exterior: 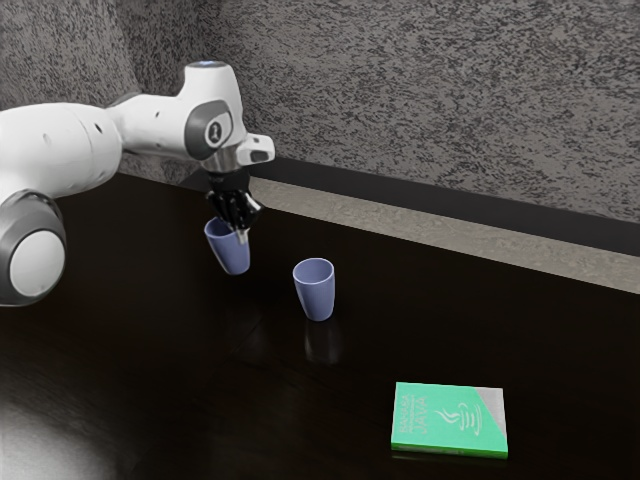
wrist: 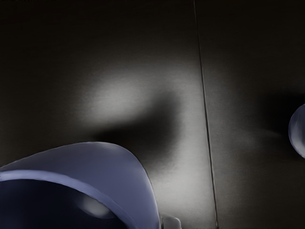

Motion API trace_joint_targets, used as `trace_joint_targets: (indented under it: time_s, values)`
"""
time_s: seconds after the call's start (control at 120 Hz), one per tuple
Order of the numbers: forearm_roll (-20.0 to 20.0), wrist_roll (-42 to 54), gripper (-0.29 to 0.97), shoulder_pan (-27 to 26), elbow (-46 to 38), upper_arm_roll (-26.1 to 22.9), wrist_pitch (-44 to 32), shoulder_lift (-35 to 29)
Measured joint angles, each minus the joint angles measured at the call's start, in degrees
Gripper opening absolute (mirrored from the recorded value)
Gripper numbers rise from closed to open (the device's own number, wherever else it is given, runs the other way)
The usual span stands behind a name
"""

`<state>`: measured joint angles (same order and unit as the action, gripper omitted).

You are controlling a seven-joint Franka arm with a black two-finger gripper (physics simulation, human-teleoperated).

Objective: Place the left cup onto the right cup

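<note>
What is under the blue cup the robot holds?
Only bare dark glossy table and a shadow. The tilted blue-purple plastic cup hangs in the black gripper above it, so nothing underneath is hidden.

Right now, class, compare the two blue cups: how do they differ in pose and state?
The held cup hangs above the table, gripped at its rim by the jaws; the free cup stands on the table untouched. The held cup tilts; the free cup is upright. Both are blue, same shape.
</note>
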<state>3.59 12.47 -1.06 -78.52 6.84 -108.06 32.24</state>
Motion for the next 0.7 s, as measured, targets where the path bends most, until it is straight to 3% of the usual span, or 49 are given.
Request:
trace_joint_targets:
  time_s: [0.317,0.7]
  values:
    - [-4.0,-0.75,-0.1,-9.51,-1.61,1.98,2.78,-7.06]
    - [-6.35,-2.41,-0.11,-17.41,-1.56,3.08,4.91,-9.82]
